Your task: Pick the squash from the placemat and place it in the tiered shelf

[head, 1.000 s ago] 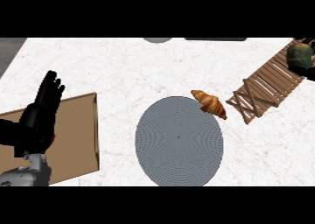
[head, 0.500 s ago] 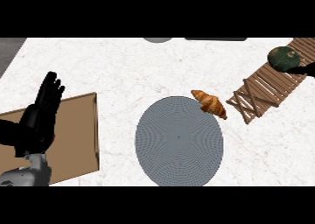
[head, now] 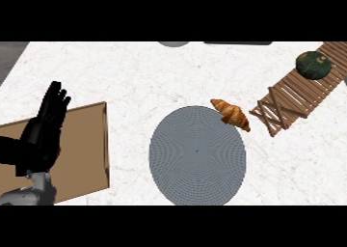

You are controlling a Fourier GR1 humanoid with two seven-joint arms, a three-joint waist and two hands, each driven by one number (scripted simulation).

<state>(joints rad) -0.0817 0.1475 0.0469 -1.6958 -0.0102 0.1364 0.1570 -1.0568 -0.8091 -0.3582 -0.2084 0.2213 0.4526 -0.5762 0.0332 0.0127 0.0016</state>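
Squash (head: pixel 313 64): dark green, round, sits on the wooden tiered shelf (head: pixel 302 91) at about 2 o'clock from the grey placemat (head: pixel 197 155).
Placemat: bare; a croissant (head: pixel 231 114) touches its 1 o'clock edge.
Left hand (head: pixel 38 136): resting open at 9 o'clock, fingers straight, holding nothing.
Right hand: not visible.
Judgement: placement looks done.
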